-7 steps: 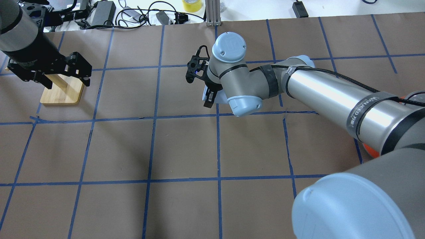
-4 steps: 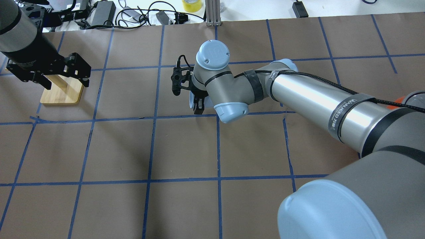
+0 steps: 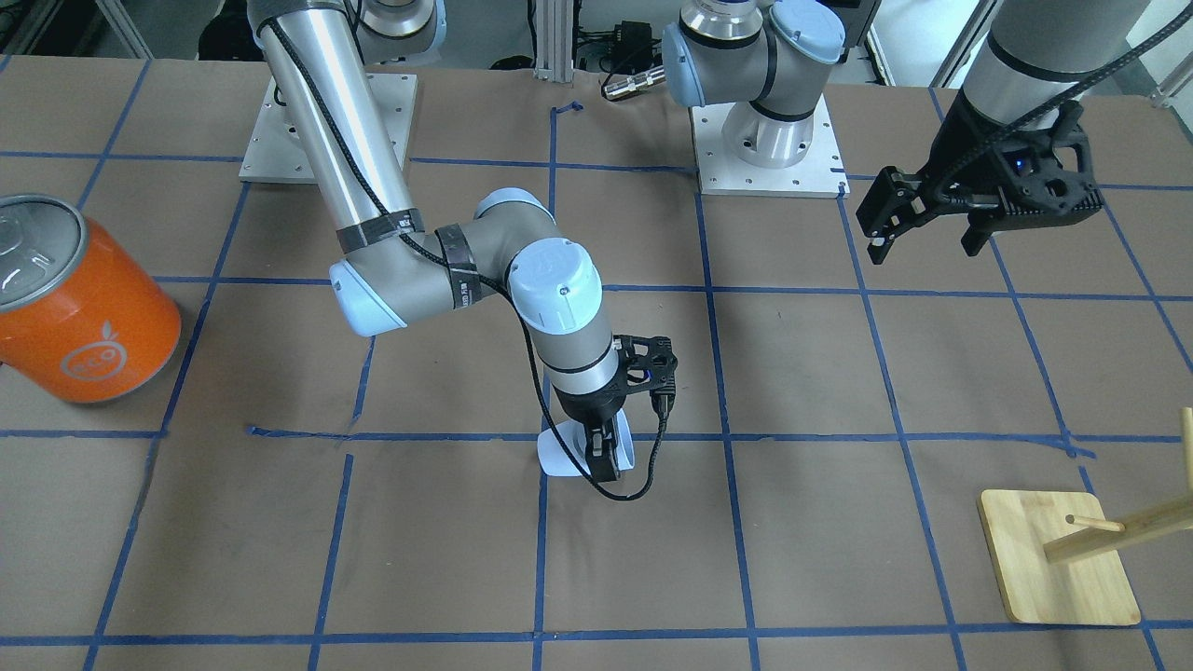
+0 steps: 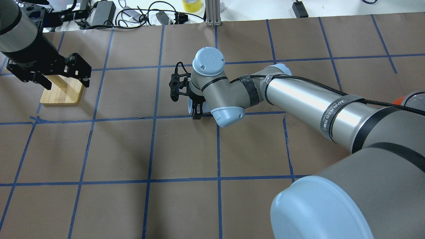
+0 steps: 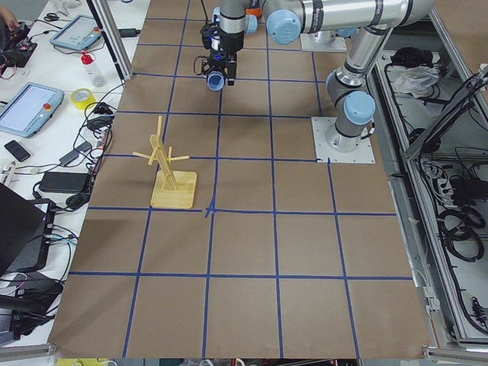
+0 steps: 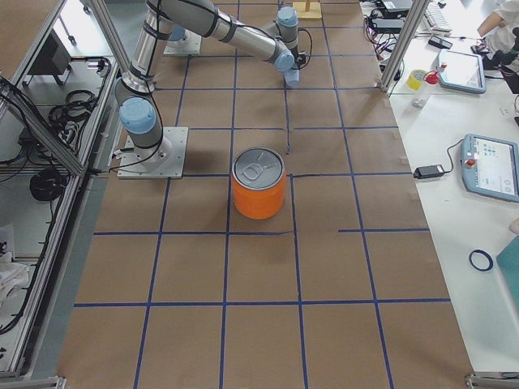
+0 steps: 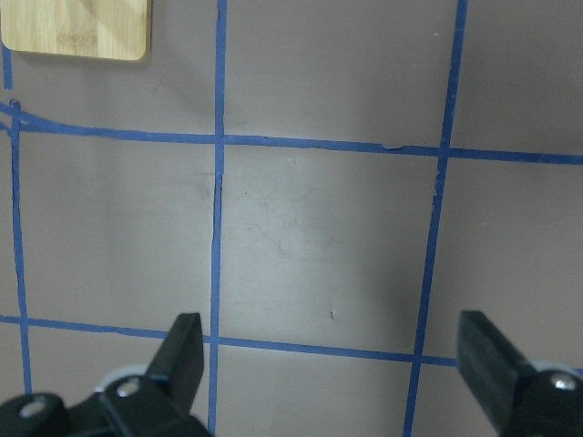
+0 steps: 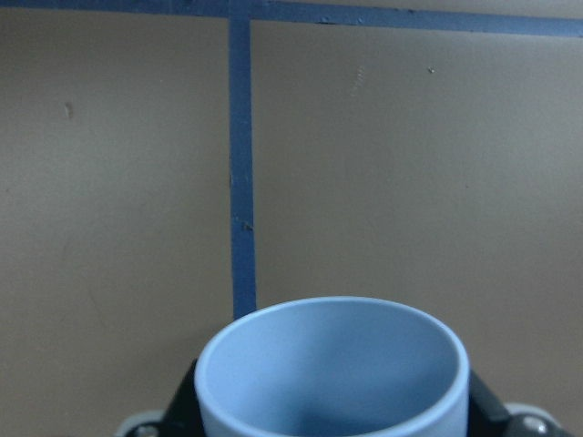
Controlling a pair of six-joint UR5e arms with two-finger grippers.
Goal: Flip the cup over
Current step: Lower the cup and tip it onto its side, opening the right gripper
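My right jaws are opening around the cup (image 8: 328,373), its mouth facing my wrist camera at bottom centre, brown counter (image 8: 410,164) beyond; in the overhead view it has shifted left since a second ago. My left jaws, upper left, stay apart.

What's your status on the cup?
Right gripper opening around cup, cup tipped sideways. Left gripper open, holding nothing. Orange can well off to the side.
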